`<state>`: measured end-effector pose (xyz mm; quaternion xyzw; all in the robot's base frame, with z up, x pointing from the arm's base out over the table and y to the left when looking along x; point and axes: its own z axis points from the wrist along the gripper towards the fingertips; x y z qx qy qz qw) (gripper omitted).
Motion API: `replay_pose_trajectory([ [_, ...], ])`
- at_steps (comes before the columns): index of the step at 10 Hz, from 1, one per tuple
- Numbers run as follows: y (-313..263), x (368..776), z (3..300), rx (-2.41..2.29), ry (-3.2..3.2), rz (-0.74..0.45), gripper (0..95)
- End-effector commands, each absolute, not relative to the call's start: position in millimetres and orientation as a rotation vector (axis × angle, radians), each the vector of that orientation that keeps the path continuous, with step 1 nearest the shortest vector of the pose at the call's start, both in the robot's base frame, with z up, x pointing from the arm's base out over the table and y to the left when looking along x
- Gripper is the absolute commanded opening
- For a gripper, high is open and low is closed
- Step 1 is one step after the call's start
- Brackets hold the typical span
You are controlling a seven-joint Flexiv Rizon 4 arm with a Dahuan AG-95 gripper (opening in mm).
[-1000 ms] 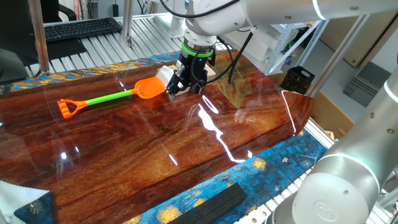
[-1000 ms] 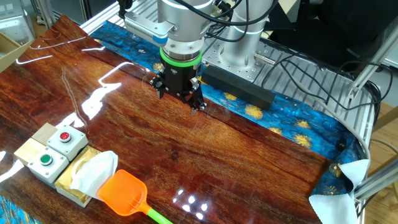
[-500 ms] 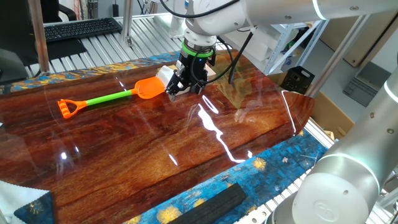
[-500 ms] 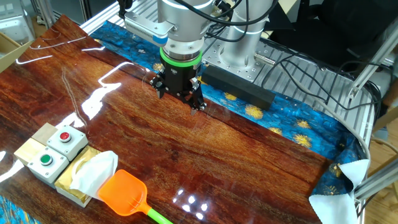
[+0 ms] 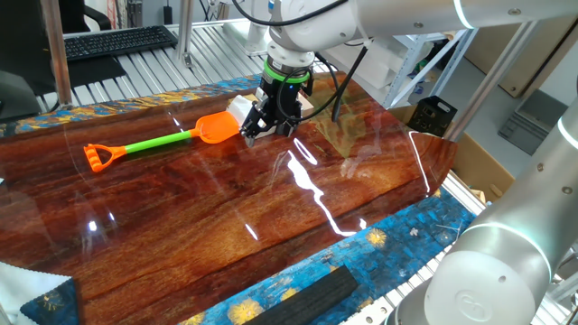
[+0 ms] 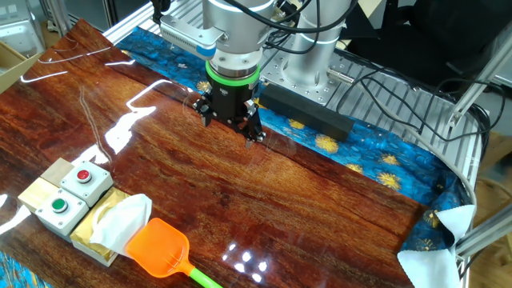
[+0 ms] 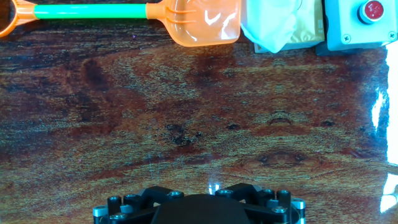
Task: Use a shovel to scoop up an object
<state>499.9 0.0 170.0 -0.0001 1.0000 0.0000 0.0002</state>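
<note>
The shovel lies flat on the wooden table, its orange blade toward the object and its green shaft and orange handle stretching away to the left. The object, a tan box with white tissue, sits right at the blade's front edge; in the hand view the object is at the top. My gripper hangs well above the bare wood a little way from both, fingers spread open with nothing between them. In one fixed view the gripper hides part of the object.
A grey box with red and green buttons stands against the object's far side. A black bar lies on the blue patterned cloth along the table edge. White cloth hangs at one corner.
</note>
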Motion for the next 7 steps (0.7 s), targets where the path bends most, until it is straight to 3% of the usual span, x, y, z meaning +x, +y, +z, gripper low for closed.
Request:
replay_pose_trajectory([
  [1,0.0,500.0,170.0,0.094,3.141,0.005,19.0],
  [7,0.2,500.1,169.4,0.095,3.141,0.057,19.0],
])
